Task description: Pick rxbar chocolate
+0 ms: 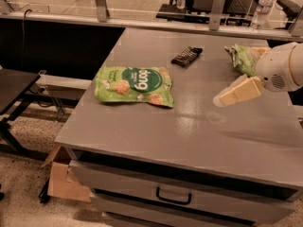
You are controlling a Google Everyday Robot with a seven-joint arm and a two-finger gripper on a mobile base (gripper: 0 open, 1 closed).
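The rxbar chocolate (186, 56), a small flat black bar with pale lettering, lies on the grey table (189, 122) toward the far middle. My gripper (227, 97), pale cream, reaches in from the right edge on a white arm and hangs over the table's right half, well to the right of and nearer than the bar. It holds nothing that I can see.
A large green snack bag (134, 85) with white lettering lies left of centre. A smaller wrinkly green bag (243, 58) lies at the far right, just behind my arm. Bottles (263, 4) stand on a counter beyond. A drawer handle (173, 197) is below the front edge.
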